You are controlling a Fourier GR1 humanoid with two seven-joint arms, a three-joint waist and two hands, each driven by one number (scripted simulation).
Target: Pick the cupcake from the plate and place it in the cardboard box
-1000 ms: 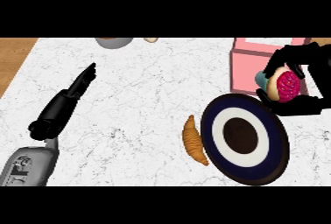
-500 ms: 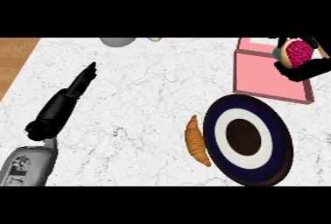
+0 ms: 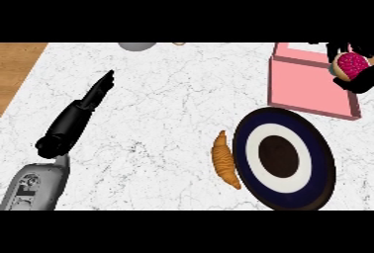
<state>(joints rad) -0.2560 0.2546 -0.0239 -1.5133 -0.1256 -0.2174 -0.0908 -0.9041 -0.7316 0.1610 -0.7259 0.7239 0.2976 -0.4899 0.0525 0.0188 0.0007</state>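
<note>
Plate (image 3: 325,170) nearest, no cupcake on it, well short of right hand (image 3: 359,82); croissant (image 3: 225,159) just beside its rim, on the side away from that hand. Left hand (image 3: 80,116) far off across counter (image 3: 161,99), fingers straight, idle. Farthest: right hand curled round cupcake (image 3: 353,64), at right wall of cardboard box (image 3: 306,84), height above it unclear. Probably light, soft, frosting easily smeared; best held low on the sides. Open top, low walls; more room toward box middle.
</note>
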